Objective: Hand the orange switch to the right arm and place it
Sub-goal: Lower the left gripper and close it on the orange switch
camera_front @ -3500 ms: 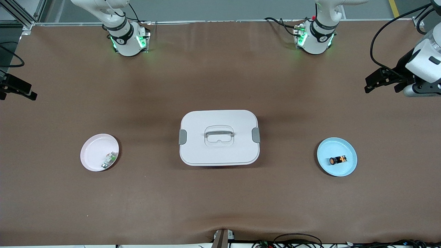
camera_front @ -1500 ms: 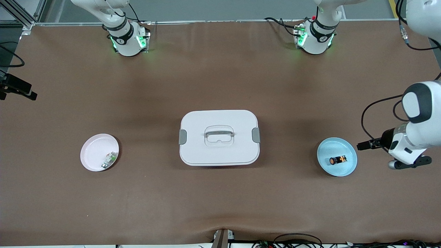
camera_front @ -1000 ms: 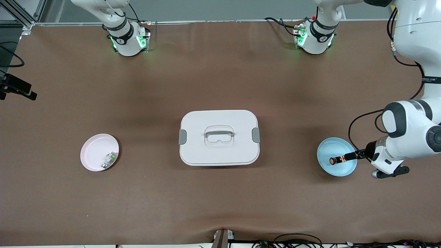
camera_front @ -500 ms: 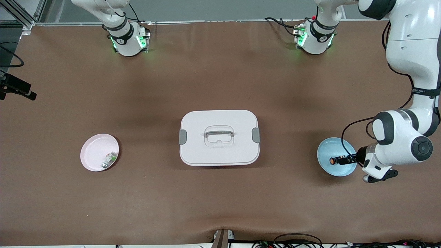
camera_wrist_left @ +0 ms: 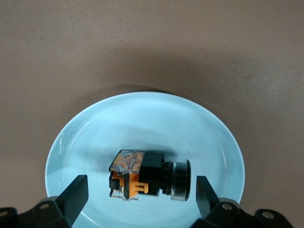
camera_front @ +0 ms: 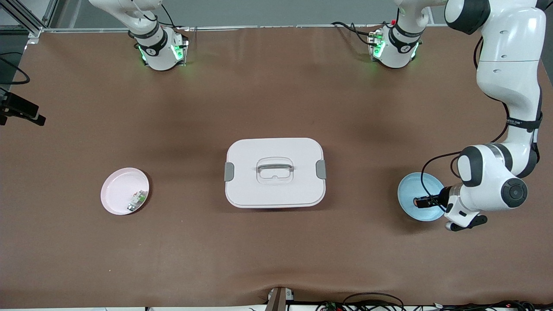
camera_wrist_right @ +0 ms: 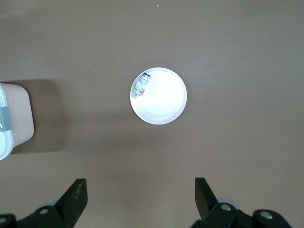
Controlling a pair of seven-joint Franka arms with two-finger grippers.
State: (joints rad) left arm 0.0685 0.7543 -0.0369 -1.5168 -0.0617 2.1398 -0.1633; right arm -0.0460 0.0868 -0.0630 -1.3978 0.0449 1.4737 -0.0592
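1. A robotics lab: two white arm bases [camera_front: 159, 49] with green status lights are bolted along one edge of a table [camera_front: 276, 250].
2. Brown sheeting covers the table.
3. Loose cables [camera_front: 371, 299] trail along its edge.
4. Aluminium framing [camera_front: 26, 17] stands at a corner.

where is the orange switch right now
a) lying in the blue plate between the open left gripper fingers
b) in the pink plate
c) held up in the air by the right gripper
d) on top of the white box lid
a: the orange switch lies on its side in the blue plate, and the left gripper is low over that plate with its fingers open on either side of the switch, not closed on it.
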